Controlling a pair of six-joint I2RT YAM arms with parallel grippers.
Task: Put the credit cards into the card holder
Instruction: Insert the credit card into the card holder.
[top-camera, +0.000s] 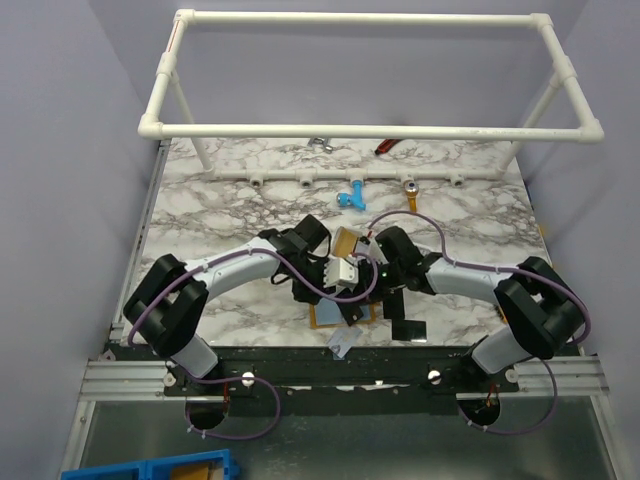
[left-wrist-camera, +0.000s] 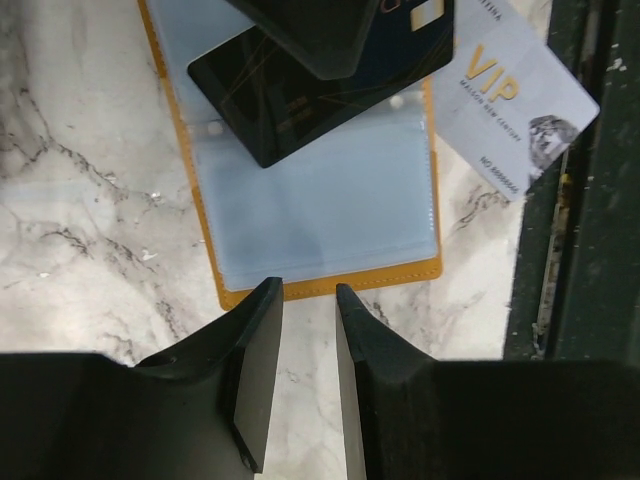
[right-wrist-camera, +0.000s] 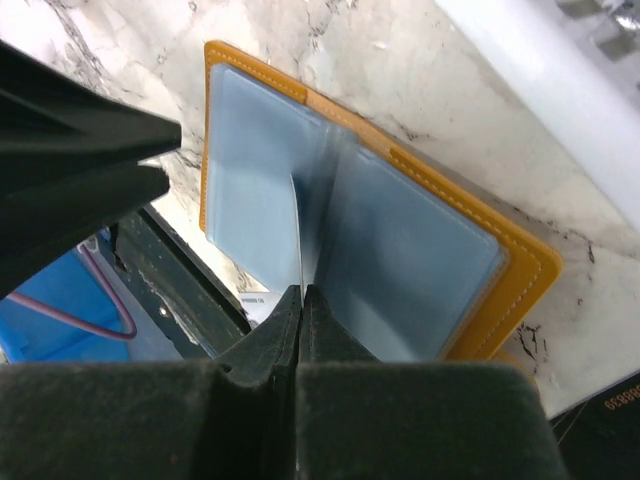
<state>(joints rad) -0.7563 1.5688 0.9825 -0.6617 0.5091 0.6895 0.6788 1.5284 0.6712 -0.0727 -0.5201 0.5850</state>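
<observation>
Right pincer pinches black card; other card reads "VIP"

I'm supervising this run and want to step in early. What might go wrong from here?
The right hand pinches the black card; it may slip free or drag the holder. The black card is held over the sleeves and may slide off. The VIP card lies beside the dark rail and might get knocked off.

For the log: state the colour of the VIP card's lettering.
Gold, on the silvery-white VIP card; left wrist view shows it best.
</observation>
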